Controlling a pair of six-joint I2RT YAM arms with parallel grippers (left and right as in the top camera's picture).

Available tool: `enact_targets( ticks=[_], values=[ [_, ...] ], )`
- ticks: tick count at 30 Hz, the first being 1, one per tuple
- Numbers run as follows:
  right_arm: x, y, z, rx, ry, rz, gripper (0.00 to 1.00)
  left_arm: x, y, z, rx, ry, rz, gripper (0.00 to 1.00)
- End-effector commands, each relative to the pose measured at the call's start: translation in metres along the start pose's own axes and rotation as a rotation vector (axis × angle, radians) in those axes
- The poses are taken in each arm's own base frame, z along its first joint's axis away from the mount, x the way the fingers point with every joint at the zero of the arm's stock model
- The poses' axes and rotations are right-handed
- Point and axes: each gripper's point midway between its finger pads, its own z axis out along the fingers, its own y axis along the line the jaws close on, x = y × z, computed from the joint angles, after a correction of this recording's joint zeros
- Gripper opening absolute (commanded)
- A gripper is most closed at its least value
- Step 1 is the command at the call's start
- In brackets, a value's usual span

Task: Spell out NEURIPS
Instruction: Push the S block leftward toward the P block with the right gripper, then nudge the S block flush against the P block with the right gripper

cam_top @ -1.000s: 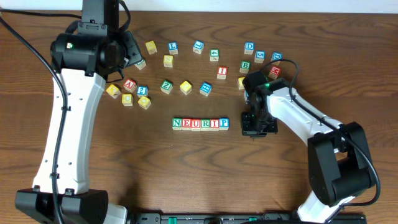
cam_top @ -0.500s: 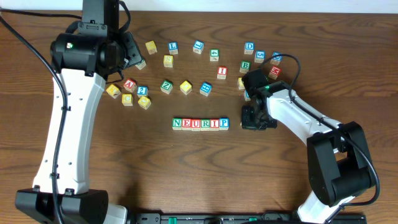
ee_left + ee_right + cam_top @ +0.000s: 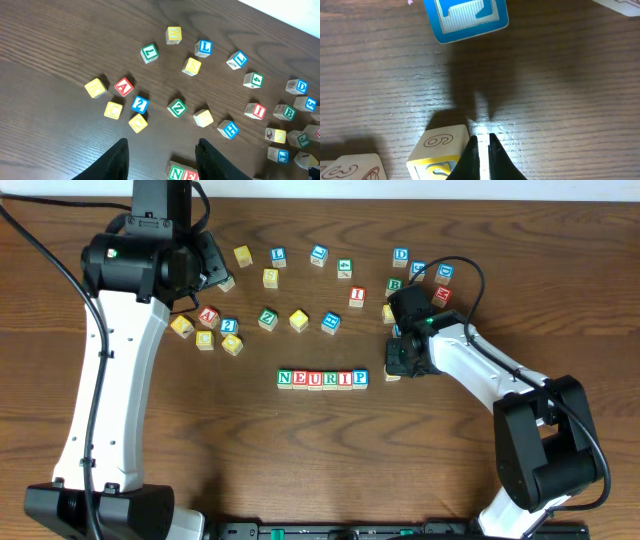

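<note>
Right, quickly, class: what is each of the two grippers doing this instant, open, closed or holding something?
Left gripper: open, holding nothing.
Right gripper: closed, empty, beside a small yellow-faced wooden cube.

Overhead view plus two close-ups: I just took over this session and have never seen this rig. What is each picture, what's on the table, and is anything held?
A robot's left arm and right arm work at a wooden table. The overhead view looks straight down; each close-up comes from a camera on one arm's wrist. Loose letter cubes lie scattered; six form the row NEURIP, the S not yet added. The left gripper is open and holds nothing. The right gripper is shut and empty, beside a yellow-faced cube.
</note>
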Motion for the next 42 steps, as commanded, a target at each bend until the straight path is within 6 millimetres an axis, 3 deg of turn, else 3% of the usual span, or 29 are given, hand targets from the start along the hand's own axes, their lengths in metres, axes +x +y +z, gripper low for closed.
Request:
enact_targets(
  ticks=[1,33,42],
  values=[
    [0.003,0.003,-0.002,-0.013,0.003,-0.019,0.02,0.001,0.004,0.002,-0.013,0.007,0.005,0.43],
    [0.003,0.033,-0.006,-0.12,-0.003,-0.085,0.01,0.002,0.004,0.002,-0.014,0.009,0.005,0.43],
    [-0.036,0.042,-0.034,-0.124,-0.104,-0.088,0.03,0.002,0.004,0.002,-0.014,0.009,0.005,0.43]
  ],
)
